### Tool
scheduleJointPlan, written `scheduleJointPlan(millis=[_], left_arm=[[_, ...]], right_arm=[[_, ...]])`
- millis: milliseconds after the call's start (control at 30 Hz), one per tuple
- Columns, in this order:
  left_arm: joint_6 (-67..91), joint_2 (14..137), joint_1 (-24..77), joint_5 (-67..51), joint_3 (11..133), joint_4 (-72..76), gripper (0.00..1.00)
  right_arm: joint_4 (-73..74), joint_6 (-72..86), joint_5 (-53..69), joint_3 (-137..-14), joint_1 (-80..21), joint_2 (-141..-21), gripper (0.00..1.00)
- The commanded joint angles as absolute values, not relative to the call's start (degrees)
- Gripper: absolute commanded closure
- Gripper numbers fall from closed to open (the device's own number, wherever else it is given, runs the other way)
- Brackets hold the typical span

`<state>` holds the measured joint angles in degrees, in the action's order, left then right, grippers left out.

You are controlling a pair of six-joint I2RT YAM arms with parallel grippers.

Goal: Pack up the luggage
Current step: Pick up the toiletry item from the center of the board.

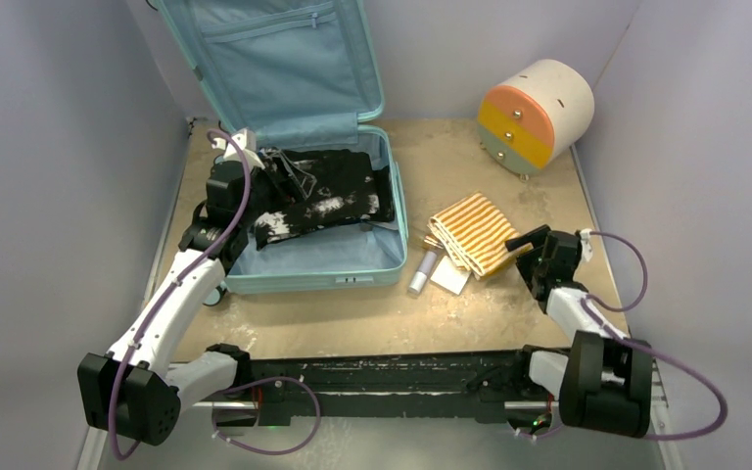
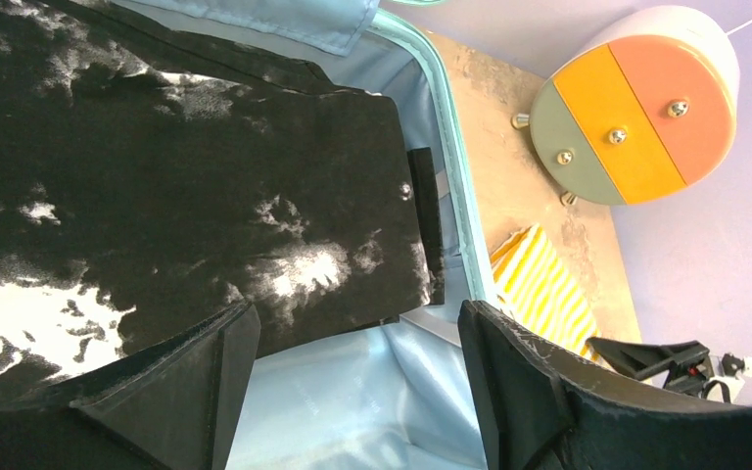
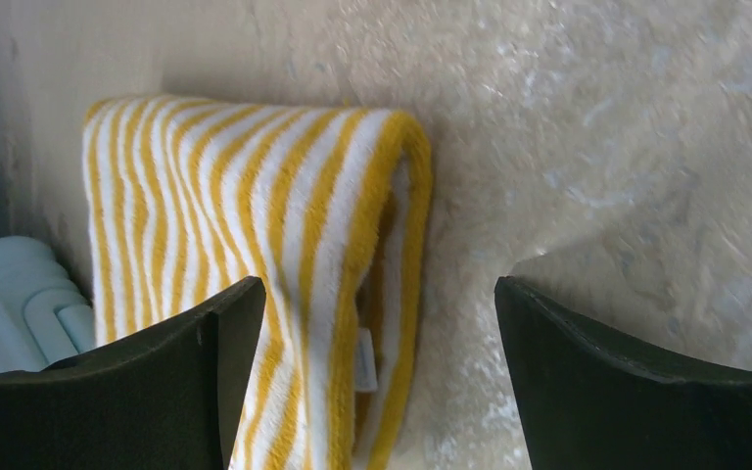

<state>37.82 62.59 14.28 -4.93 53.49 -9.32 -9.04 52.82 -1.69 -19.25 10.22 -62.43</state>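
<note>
Striped towel [image 3: 255, 215], right of the luggage [image 1: 304, 277]: folded edge to be straddled squarely by the wide-open right gripper [image 3: 372, 377]; left gripper [image 2: 352, 382] likewise wide.

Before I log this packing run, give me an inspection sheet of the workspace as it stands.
Surface: tan table, worn and blotchy.
Job's things: luggage open, lid up, black-and-white garment in its base; striped towel folded on table beside it.
Clutter: small tube and white card by towel; round drawer unit at far right.
Grippers: left gripper open over garment; right gripper open at towel.
Cables: purple cables looped along both arms.
Surroundings: plain grey walls.
</note>
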Motion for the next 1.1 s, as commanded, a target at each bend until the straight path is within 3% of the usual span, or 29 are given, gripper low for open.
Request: scheduleJointPlan(millis=[0, 267, 433, 533, 700, 1067], left_arm=[[38.7, 62.4, 14.4, -6.4, 52.7, -6.4, 0.22], [39.2, 62.3, 14.4, -7.2, 52.7, -6.1, 0.22], [39.4, 62.1, 14.4, -7.3, 52.7, -6.1, 0.23], [39.2, 61.6, 14.4, -6.9, 52.7, -6.3, 0.23], [39.2, 61.3, 14.4, -6.7, 52.7, -6.4, 0.22], [39.3, 61.2, 14.4, -6.7, 52.6, -6.3, 0.23]], right_arm=[[-15.2, 53.2, -0.2, -22.5, 11.0, -68.3, 0.11], [-10.5, 55.7, 3.9, -26.1, 11.0, -79.1, 0.17], [-6.7, 55.0, 4.4, -29.0, 11.0, -84.8, 0.27], [-5.1, 52.5, 5.3, -30.5, 11.1, -87.6, 0.44], [-2.0, 49.8, 4.2, -31.2, 11.0, -87.6, 0.56], [-1.3, 48.9, 5.8, -31.1, 11.1, -81.8, 1.00]])
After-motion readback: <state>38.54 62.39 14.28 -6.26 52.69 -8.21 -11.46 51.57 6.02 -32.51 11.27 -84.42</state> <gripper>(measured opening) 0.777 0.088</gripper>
